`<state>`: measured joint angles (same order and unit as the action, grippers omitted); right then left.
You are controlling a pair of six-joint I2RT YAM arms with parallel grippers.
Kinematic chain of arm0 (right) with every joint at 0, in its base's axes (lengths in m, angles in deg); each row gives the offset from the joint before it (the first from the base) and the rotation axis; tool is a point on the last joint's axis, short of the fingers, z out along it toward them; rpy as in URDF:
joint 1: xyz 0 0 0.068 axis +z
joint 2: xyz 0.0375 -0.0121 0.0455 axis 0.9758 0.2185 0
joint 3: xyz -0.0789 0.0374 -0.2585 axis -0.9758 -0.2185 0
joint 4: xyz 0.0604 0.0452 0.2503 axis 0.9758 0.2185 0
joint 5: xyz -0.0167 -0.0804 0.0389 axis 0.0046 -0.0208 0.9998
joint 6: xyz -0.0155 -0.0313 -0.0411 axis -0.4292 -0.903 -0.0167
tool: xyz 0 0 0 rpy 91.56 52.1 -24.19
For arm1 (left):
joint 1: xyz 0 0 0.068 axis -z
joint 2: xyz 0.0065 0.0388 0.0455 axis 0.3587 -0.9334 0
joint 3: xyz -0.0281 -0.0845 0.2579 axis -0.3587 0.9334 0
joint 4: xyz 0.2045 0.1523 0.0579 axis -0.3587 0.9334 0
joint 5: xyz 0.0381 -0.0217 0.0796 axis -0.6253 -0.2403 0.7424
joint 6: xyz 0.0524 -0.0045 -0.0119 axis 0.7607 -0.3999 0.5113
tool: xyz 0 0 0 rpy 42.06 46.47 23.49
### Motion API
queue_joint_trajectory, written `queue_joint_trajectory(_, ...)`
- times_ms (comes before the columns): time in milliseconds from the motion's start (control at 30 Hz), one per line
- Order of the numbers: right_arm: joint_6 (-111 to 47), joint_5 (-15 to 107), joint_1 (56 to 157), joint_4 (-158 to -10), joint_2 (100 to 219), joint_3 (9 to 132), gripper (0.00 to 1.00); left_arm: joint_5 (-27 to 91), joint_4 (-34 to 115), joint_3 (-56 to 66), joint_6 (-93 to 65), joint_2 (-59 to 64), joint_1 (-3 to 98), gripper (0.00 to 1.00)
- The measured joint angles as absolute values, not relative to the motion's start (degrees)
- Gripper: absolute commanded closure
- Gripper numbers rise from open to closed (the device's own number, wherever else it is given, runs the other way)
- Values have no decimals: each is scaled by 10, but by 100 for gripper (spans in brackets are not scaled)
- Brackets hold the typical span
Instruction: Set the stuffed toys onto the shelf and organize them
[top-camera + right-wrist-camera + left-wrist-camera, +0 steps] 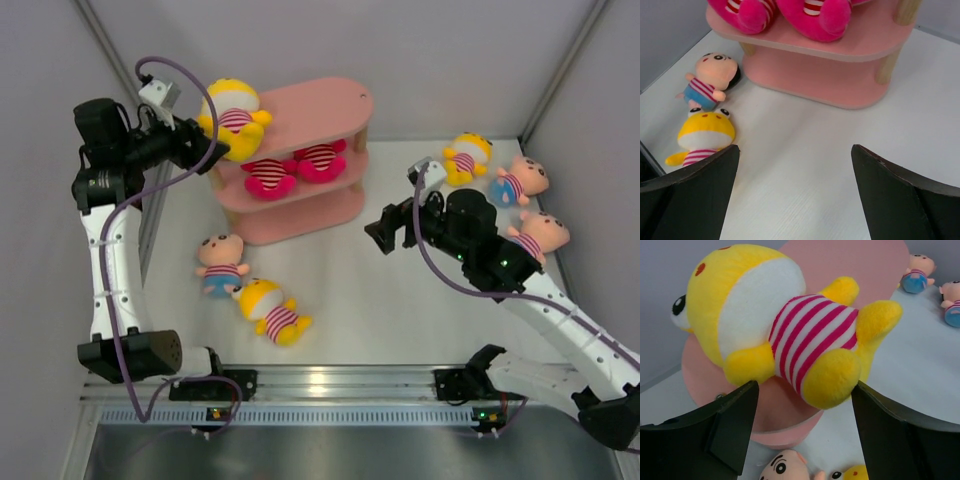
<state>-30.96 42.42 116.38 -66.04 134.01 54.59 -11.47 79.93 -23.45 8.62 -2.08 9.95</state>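
Observation:
The pink shelf (330, 105) stands at the back centre. A yellow doll (232, 115) lies on its top board, at the left end. My left gripper (207, 140) is open, and in the left wrist view its gripper (805, 386) straddles the yellow doll's (790, 325) legs over the top board (850, 260). Two pink plush toys (293, 168) in striped shirts lie on the middle board. My right gripper (383, 232) is open and empty above the table, right of the shelf; in its wrist view the gripper (795, 147) faces the shelf (840, 75).
A peach doll (220, 265) and a yellow doll (272, 312) lie on the table in front of the shelf. At the right, a yellow doll (466, 157) and two peach dolls (520, 180) (540, 235) lie beside the right arm. Grey walls close in the sides.

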Motion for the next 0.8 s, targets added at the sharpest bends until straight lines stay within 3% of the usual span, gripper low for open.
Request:
queue_joint_trajectory(167,-263,411,1056,-659,1352,544,6,-57,807,-233,93,17,99,3)
queue_joint_trajectory(367,-193,427,861,-705,1413,516,10,-18,829,-212,105,60,99,3)
queue_joint_trajectory(567,-119,448,722,-784,1614,525,14,79,873,-163,116,94,99,3)
queue_joint_trajectory(800,-67,437,706,-817,1838,659,17,233,941,-65,129,125,98,3)
